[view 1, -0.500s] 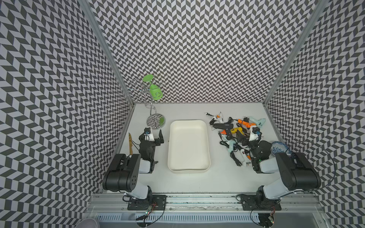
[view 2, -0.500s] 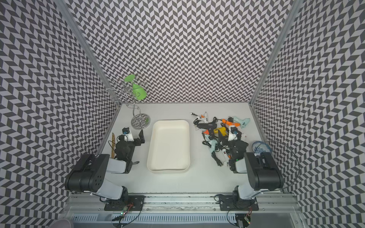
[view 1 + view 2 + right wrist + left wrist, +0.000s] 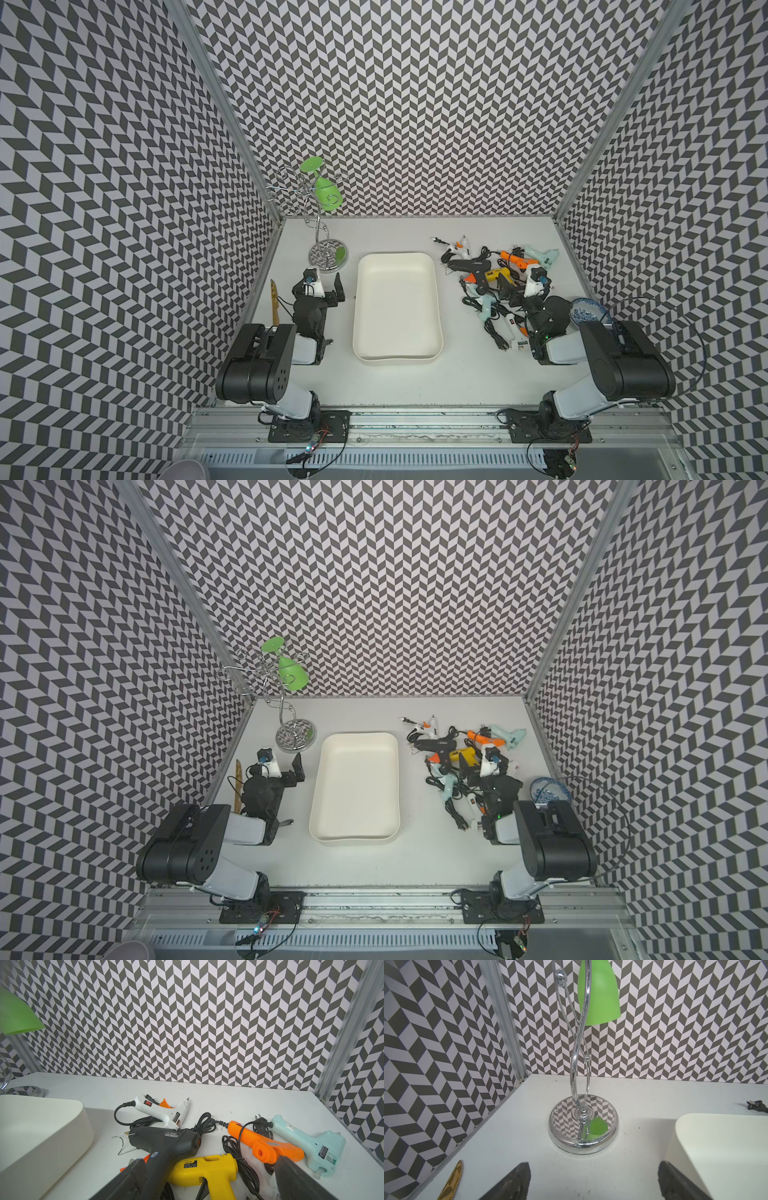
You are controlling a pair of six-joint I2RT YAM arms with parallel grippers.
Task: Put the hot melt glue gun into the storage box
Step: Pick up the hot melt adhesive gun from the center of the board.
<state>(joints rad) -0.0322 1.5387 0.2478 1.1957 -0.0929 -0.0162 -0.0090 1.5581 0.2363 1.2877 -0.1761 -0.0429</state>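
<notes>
At least seven glue guns [image 3: 494, 276] lie tangled in black cords on the white table [image 3: 395, 386], all outside the storage box [image 3: 397, 307] and on the right arm's side of it, as both top views show. The right gripper [image 3: 528, 277] hangs over the near part of the heap; from above, its fingers are lost against the dark cords. The left gripper [image 3: 322, 282] sits by the chrome stand [image 3: 328, 257], with the box between it and the guns.

From the left wrist, the two dark fingers [image 3: 517, 1178] are spread wide with only table between them. The stand's mirrored base is ahead and a corner of the box is near one finger.

From the right wrist, the fingers [image 3: 133, 1180] are also spread wide and grip nothing. The yellow glue gun [image 3: 207, 1169] lies in the gap between them. The black glue gun [image 3: 166, 1142] runs its handle just beside one finger, and the orange glue gun [image 3: 268, 1147] ends just beside the other. The pale blue glue gun [image 3: 311, 1145] and the white glue gun [image 3: 164, 1110] lie farther toward the back wall. Whether either finger touches a gun cannot be told.
</notes>
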